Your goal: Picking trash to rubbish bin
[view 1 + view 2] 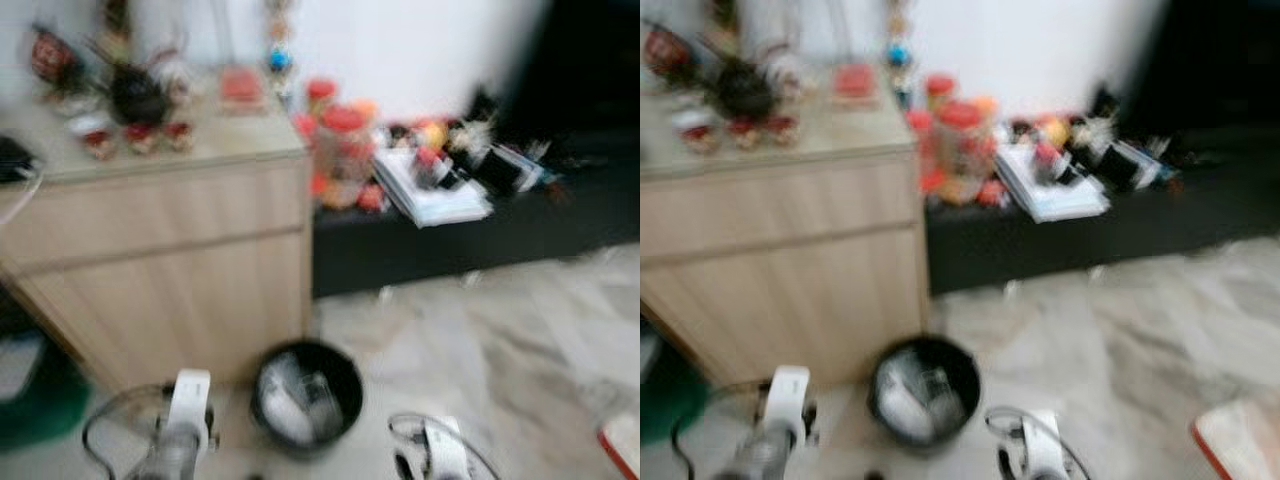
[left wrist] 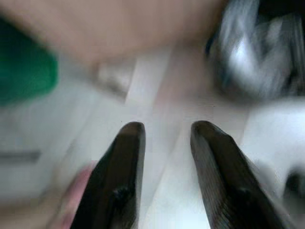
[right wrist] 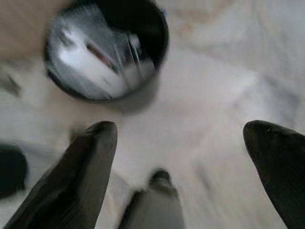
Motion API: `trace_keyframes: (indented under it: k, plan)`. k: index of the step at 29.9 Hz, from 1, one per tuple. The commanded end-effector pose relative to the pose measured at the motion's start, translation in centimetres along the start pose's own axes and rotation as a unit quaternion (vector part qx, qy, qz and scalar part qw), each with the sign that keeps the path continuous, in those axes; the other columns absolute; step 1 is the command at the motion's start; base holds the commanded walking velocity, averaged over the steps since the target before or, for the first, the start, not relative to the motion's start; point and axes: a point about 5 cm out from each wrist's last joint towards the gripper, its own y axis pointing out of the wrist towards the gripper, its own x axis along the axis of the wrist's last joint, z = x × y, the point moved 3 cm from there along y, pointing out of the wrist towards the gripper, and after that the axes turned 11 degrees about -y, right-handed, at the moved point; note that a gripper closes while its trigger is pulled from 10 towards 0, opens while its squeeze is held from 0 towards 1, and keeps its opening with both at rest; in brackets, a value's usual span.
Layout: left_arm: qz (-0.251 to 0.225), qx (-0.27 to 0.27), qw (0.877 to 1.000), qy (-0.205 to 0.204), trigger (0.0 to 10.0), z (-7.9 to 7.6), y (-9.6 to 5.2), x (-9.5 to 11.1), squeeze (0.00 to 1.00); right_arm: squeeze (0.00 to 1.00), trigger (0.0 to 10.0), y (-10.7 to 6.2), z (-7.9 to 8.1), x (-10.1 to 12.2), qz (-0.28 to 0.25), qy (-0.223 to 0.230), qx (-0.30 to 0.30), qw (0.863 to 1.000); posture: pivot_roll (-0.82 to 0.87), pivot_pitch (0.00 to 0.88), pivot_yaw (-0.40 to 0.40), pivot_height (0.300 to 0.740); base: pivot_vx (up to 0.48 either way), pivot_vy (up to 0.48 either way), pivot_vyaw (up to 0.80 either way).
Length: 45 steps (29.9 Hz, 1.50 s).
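The left gripper [image 2: 164, 138] and right gripper [image 3: 181, 138] are held low over the floor, the left narrowly parted, the right spread wide, nothing gripped. Between them, just ahead, the black rubbish bin [image 1: 306, 394] is seen beside the wooden cabinet [image 1: 170, 260], pale trash [image 3: 90, 62] inside; both arms are judged about equally near.

Everything ahead of me is motion-blurred. The floor [image 1: 480, 330] is pale marble-patterned tile. To my left stands a light wood cabinet [image 1: 170, 260] with a horizontal drawer seam; its top [image 1: 200, 150] is pale and carries small red and dark ornaments [image 1: 135, 110]. To the cabinet's right runs a low black bench [image 1: 470, 235], loaded with red-lidded jars [image 1: 340, 145], a stack of white papers [image 1: 430, 195] and assorted clutter. The wall [image 1: 420, 50] behind is plain white and evenly lit. A black TV screen occupies the far right. A green object [image 1: 40, 400] sits low beside the cabinet.
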Motion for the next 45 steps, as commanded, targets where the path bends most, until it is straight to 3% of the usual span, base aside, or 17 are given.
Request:
trace_keyframes:
  k: [1,24,45]
  plan:
    - [-0.019,-0.001,1.0,0.001,10.0,-0.1,0.3,1.6,0.0,0.0,10.0,-0.1,0.3,-0.7,0.011,0.004,0.002,1.0,-0.09,0.0,-0.008,0.74,-0.262,0.0,0.0]
    - [-0.016,-0.003,1.0,0.0,10.0,-0.3,0.2,1.2,0.0,0.0,10.0,-0.2,0.3,-0.7,0.007,0.005,0.003,1.0,-0.09,0.0,-0.009,0.74,-0.244,0.0,0.0]
    - [0.004,0.007,1.0,0.007,10.0,0.1,0.0,0.0,0.0,0.0,10.0,-0.2,0.4,-0.9,0.009,0.013,0.0,1.0,-0.09,0.0,-0.001,0.74,0.0,0.0,0.0]
